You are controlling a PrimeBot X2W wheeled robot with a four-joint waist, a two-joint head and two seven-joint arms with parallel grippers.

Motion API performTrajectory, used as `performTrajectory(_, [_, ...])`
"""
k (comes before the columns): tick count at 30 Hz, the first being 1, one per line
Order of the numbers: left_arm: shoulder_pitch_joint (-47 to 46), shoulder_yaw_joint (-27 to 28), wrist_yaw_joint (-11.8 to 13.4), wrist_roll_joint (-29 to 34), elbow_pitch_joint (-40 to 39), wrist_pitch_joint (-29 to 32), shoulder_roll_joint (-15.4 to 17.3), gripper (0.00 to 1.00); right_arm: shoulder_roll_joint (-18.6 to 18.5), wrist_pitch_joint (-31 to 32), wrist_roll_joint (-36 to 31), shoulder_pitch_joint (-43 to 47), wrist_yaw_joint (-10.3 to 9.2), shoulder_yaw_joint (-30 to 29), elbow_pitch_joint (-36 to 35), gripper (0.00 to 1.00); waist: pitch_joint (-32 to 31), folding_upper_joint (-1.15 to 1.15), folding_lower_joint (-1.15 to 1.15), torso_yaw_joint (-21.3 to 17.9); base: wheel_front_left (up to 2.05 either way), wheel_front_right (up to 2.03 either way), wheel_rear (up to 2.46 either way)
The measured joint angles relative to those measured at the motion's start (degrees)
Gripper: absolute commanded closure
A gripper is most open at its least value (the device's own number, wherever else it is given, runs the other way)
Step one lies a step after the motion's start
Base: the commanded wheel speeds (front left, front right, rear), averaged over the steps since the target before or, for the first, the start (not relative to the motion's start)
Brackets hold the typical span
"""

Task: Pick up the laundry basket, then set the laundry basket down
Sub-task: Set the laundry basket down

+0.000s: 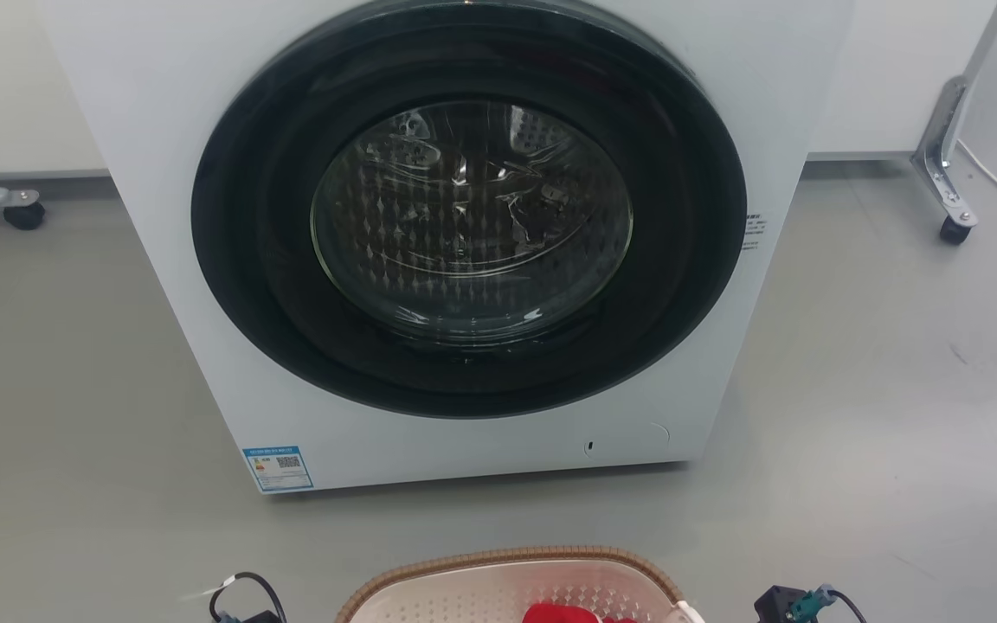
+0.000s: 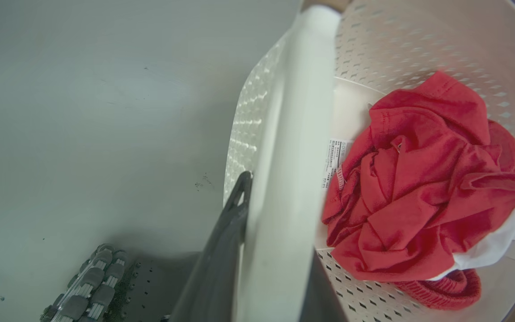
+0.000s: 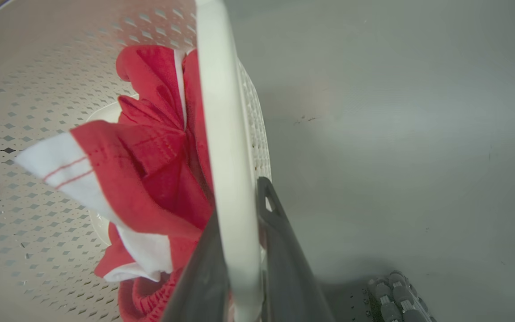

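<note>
As wrist views show, left gripper [image 2: 280, 214] (right gripper [image 3: 239, 199] too) clamps the basket [image 2: 387, 44].

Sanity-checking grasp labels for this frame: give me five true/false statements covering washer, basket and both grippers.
1. The round glass door of the white front-loading washing machine stands open. False: it is shut.
2. A crumpled red cloth garment lies inside the cream-white perforated plastic laundry basket. True.
3. The left gripper has its jaws on either side of a white side handle of the basket. True.
4. The right gripper hangs free of the basket, jaws empty. False: its jaws close on the other white side handle.
5. In the head view the basket is in front of the washing machine, at the bottom edge. True.
</note>
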Motion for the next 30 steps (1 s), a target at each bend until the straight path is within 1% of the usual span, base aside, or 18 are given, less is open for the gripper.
performTrajectory(4, [-0.5,-0.4,0.2,-0.1,-1.0,-1.0,0.0,1.00,-0.3,-0.9,-0.1,-1.2,0.00,0.0,-0.2,1.00,1.9,0.00,0.00,-0.1,0.00,0.00,0.00])
performTrajectory(13, [-5.6,-1.2,0.3,0.4,-2.3,-4.3,0.0,1.00,-1.2,-4.0,-1.2,-6.1,-0.34,0.6,-1.6,1.00,8.2,0.01,0.01,-0.2,0.00,0.00,0.00])
performTrajectory(18, [-8.6,-1.6,0.5,1.6,-3.0,-6.4,0.0,1.00,-1.6,-6.3,-1.5,-9.2,-1.20,0.6,-2.3,1.00,13.0,0.01,0.01,-0.3,0.00,0.00,0.00])
performTrajectory(28, [-14.6,-2.1,0.8,3.6,-4.3,-10.0,0.8,1.00,-2.0,-10.6,-3.5,-15.2,-1.88,1.3,-4.1,1.00,21.4,0.01,0.01,-0.3,0.00,0.00,0.00])
performTrajectory(30, [-15.6,-2.2,1.2,3.6,-4.5,-10.9,0.9,1.00,-2.1,-11.3,-3.8,-16.4,-2.11,1.4,-4.3,1.00,23.1,0.01,0.01,-0.4,0.00,0.00,0.00])
